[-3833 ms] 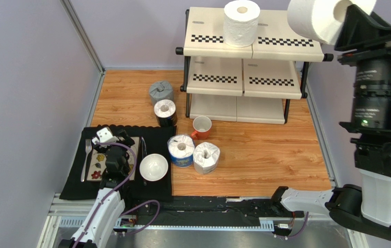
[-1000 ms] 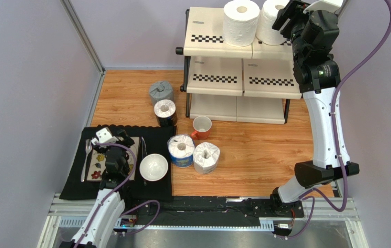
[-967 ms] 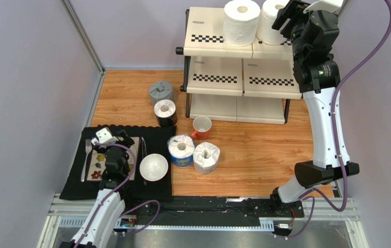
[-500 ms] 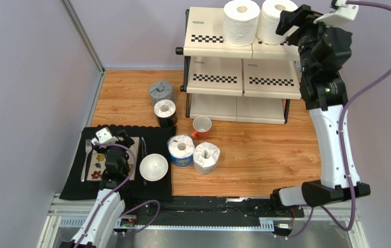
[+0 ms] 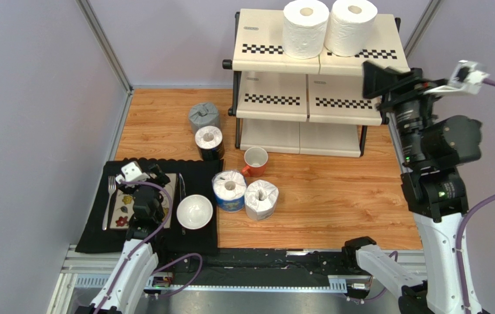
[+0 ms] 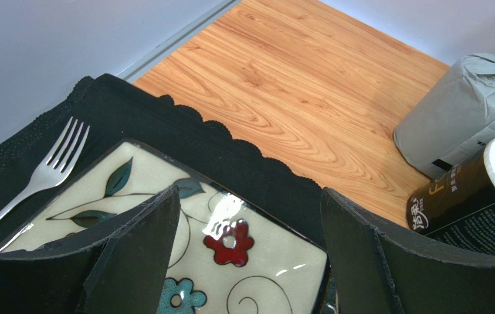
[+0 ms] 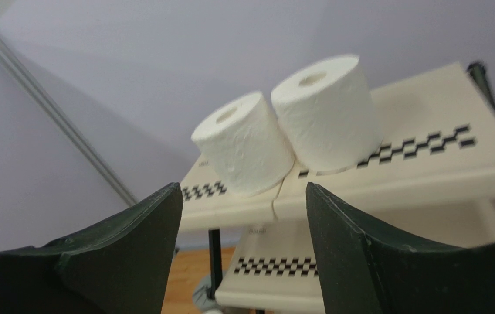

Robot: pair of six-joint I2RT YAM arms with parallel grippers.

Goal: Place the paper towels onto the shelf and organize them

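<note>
Where the left gripper (image 6: pixel 250 203) hung over the floral plate (image 6: pixel 230 275) on the black mat (image 5: pixel 93 229), near left, its fingers stood wide apart, holding nothing. Mid-table: blue-wrapped roll (image 5: pixel 229 191) touching clear-wrapped roll (image 5: pixel 261 199), both upright. Farther left: black-wrapped roll (image 5: pixel 209 142), grey-wrapped roll (image 5: pixel 203 117) just behind it. Right gripper (image 7: pixel 243 190), raised off the right end of the shelf (image 5: pixel 276 98), gaped empty. Far: two white rolls (image 5: pixel 306 29) (image 5: pixel 351 27) upright, touching, on the top tier.

Shelf (image 5: pixel 263 36): cream plastic panels, smooth, matt. White rolls (image 5: pixel 306 33): soft dimpled paper. Grey-wrapped roll (image 6: pixel 473 111): crinkled matt film. Black-wrapped roll (image 6: pixel 466 212): glossy printed wrap. Tabletop (image 5: pixel 335 190): wood-grain, satin. Placemat (image 5: pixel 93 232): black cloth, matt. Plate (image 6: pixel 250 265): glossy glazed ceramic. Fork (image 6: pixel 40 176): polished metal.
</note>
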